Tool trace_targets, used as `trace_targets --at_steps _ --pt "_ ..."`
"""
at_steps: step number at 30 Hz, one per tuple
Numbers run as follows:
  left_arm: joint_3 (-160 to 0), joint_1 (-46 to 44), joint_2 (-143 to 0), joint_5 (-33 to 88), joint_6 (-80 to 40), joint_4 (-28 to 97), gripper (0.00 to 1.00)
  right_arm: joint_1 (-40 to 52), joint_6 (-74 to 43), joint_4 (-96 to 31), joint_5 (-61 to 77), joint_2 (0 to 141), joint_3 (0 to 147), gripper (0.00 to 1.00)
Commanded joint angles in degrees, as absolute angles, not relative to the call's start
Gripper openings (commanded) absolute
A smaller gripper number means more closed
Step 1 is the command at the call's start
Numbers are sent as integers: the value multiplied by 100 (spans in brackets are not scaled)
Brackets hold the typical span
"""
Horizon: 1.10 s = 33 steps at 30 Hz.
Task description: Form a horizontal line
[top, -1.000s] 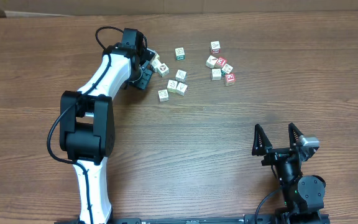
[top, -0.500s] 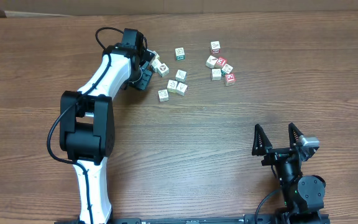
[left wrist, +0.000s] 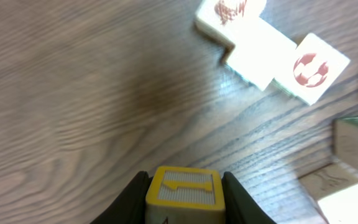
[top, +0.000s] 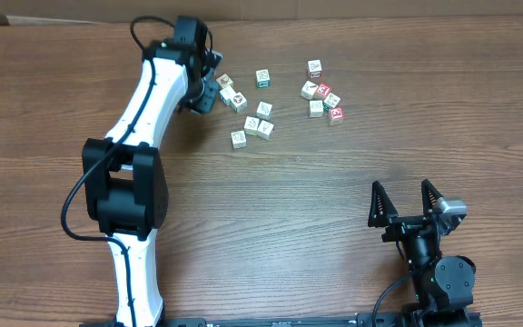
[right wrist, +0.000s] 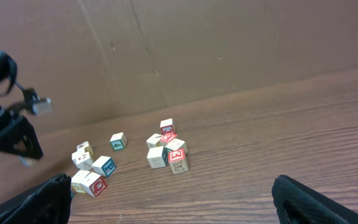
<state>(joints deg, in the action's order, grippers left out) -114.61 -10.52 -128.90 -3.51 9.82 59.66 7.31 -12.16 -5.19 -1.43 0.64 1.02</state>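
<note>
The left gripper (left wrist: 183, 182) pinches a yellow cube (left wrist: 182, 194) between its fingertips, one finger flat on each side and the yellow-framed face turned up to the wrist camera. It hangs near the far left of the table (top: 271, 236), just beside the nearest loose cubes (top: 237, 98). The yellow cube looks clear of the wood, though the wrist view is too soft to be sure. The right gripper (top: 401, 187) sits by the near right corner, jaws spread wide and empty.

There is no line yet. The cubes lie in two loose groups toward the far edge, a left group (top: 251, 124) and a right group (top: 323, 91), with no straight run edge to edge.

The step in hand looks like carrying this cube to where the row will start. To do it well:

- Choose a bare strip of wood on the near side of both groups, with room for the row to run left to right without meeting strays.
- Pass over the neighbouring cubes, not through them. The ones just beside the fingers (left wrist: 309, 68) would scatter at a nudge.
- Turn the wrist so the cube's sides sit square to the table's near edge. This first cube sets the heading for all the others.
- Lower it until its bottom rests flat, then part the fingers only a little and draw straight up, so it neither twists nor tips.
- Leave the side where the next cube will butt up free of the fingers.
</note>
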Motion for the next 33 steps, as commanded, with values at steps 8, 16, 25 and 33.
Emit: trace_targets --at_steps 8,16,25,33 --pt "-12995 -1542 -12962 -480 139 7118 9 742 -1199 -482 -117 51 45 100" --pt "-13176 -2196 -12862 -668 -193 7677 4 742 -1199 -480 -117 49 45 100" --pt "-12864 -2364 -12376 -333 -390 7660 4 742 -1199 -482 -117 51 45 100" --pt "-10812 -2471 -11279 -283 -523 6534 5 742 -1199 -482 -117 51 45 100"
